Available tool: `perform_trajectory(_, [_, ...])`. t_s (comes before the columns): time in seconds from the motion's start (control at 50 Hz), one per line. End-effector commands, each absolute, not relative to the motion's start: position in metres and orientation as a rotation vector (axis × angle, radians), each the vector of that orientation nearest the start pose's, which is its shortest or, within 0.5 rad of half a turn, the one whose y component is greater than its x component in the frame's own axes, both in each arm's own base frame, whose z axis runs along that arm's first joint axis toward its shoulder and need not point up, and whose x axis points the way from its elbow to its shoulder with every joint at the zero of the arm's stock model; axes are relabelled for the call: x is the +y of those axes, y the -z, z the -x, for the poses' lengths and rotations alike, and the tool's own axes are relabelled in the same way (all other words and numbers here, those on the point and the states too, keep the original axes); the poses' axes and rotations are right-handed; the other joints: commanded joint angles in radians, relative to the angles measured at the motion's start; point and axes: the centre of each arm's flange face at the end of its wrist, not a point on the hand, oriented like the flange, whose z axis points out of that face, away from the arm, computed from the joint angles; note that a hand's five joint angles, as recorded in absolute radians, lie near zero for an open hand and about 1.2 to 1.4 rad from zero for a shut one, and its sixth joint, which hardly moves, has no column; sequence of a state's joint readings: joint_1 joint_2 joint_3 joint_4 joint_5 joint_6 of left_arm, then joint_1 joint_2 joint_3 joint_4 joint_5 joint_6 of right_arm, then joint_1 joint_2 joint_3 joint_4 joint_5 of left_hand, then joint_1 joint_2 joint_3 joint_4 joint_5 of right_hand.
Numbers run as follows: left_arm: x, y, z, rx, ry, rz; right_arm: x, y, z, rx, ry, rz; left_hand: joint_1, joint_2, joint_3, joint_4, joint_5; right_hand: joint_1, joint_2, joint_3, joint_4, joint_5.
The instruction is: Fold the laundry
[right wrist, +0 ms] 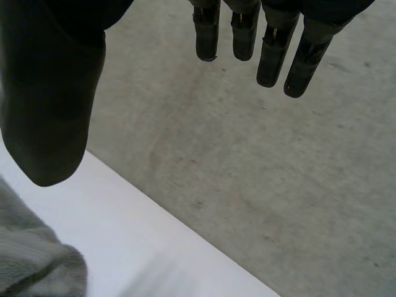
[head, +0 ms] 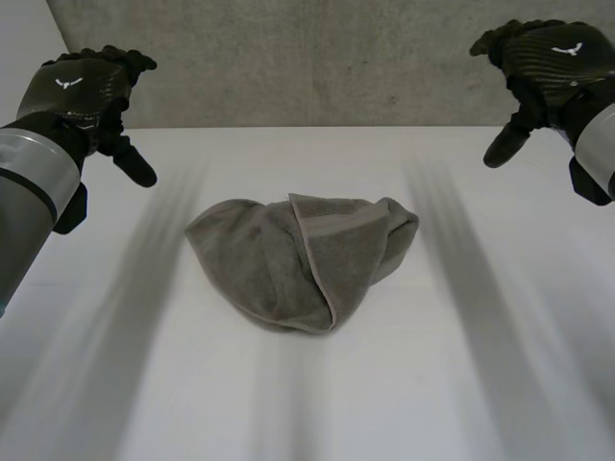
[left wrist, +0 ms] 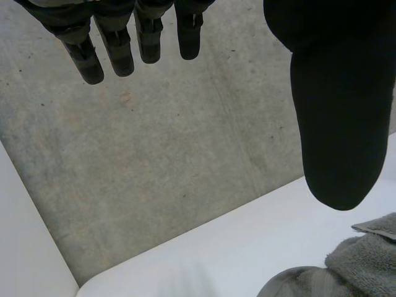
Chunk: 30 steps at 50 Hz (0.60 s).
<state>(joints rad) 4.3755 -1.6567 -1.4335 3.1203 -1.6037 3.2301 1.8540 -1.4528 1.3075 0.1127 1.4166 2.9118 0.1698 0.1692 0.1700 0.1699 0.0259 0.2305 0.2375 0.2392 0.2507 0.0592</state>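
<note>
Grey towel [head: 303, 259] lies bunched in a rounded heap mid-desk [head: 461, 384], somewhat nearer the far edge, with one hemmed flap folded over its top. Left hand [head: 82, 91] is raised above the desk toward the far left corner, well apart from the towel and touching nothing. In the left wrist view its fingers [left wrist: 117, 55] are straight and spread from the thumb, released and empty, and the towel's edge is below the thumb tip. Right hand [head: 553, 58] is raised toward the far right corner, also well clear of the towel. In the right wrist view its fingers [right wrist: 272, 55] hang loose, holding nothing, with a bit of towel below the thumb. The towel sits between the two hands. A concrete wall [head: 317, 58] stands behind the far edge.
</note>
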Motion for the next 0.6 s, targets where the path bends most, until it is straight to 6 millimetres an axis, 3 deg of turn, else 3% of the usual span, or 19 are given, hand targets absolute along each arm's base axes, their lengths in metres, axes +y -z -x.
perform_trajectory(0.02, [-0.257, -0.301, 0.237, 2.362, 2.315, -0.592, -0.270, -0.306, -0.259, 1.818, 2.017, 1.262, 0.196, 0.196, 0.195, 0.196, 0.165, -0.056, -0.063, -0.065, -0.076, -0.059])
perform_trajectory(0.04, [-0.257, -0.301, 0.237, 2.362, 2.315, -0.593, -0.270, -0.306, -0.259, 1.817, 2.017, 1.263, 0.196, 0.197, 0.196, 0.196, 0.166, -0.056, -0.063, -0.065, -0.076, -0.059])
perform_trajectory(0.08, [-0.250, -0.282, 0.240, 2.432, 2.282, -0.694, -0.265, -0.284, -0.265, 1.732, 1.961, 1.559, 0.211, 0.212, 0.211, 0.211, 0.180, -0.056, -0.063, -0.065, -0.076, -0.059])
perform_trajectory(0.1, [-0.250, -0.282, 0.240, 2.432, 2.282, -0.695, -0.265, -0.284, -0.265, 1.732, 1.961, 1.561, 0.211, 0.212, 0.211, 0.211, 0.180, -0.056, -0.063, -0.065, -0.076, -0.059])
perform_trajectory(0.14, [-0.246, -0.263, 0.242, 2.475, 2.272, -0.771, -0.246, -0.264, -0.280, 1.615, 1.890, 1.836, 0.205, 0.206, 0.205, 0.205, 0.175, -0.056, -0.063, -0.065, -0.076, -0.059])
perform_trajectory(0.16, [-0.246, -0.263, 0.242, 2.476, 2.272, -0.771, -0.246, -0.264, -0.280, 1.614, 1.890, 1.837, 0.205, 0.206, 0.205, 0.205, 0.175, -0.056, -0.063, -0.065, -0.076, -0.059])
perform_trajectory(0.2, [-0.242, -0.243, 0.245, 2.511, 2.255, -0.831, -0.218, -0.240, -0.308, 1.440, 1.794, 2.068, 0.202, 0.203, 0.202, 0.202, 0.172, -0.056, -0.063, -0.065, -0.076, -0.059])
perform_trajectory(0.26, [-0.240, -0.235, 0.246, 2.523, 2.249, -0.854, -0.207, -0.230, -0.317, 1.366, 1.757, 2.143, 0.196, 0.197, 0.196, 0.196, 0.166, -0.056, -0.063, -0.065, -0.076, -0.059])
perform_trajectory(0.3, [-0.241, -0.210, 0.248, 2.577, 2.194, -0.879, -0.203, -0.213, -0.324, 1.305, 1.703, 2.228, 0.193, 0.194, 0.193, 0.193, 0.163, -0.056, -0.063, -0.065, -0.076, -0.059])
perform_trajectory(0.46, [-0.244, -0.172, 0.248, 2.614, 2.061, -0.946, -0.197, -0.172, -0.346, 1.196, 1.591, 2.337, 0.193, 0.194, 0.193, 0.193, 0.163, -0.038, -0.045, -0.046, -0.058, -0.041])
perform_trajectory(0.6, [-0.244, -0.166, 0.248, 2.584, 2.024, -1.001, -0.214, -0.150, -0.355, 1.249, 1.579, 2.419, 0.179, 0.179, 0.179, 0.179, 0.148, 0.075, 0.068, 0.066, 0.054, 0.071])
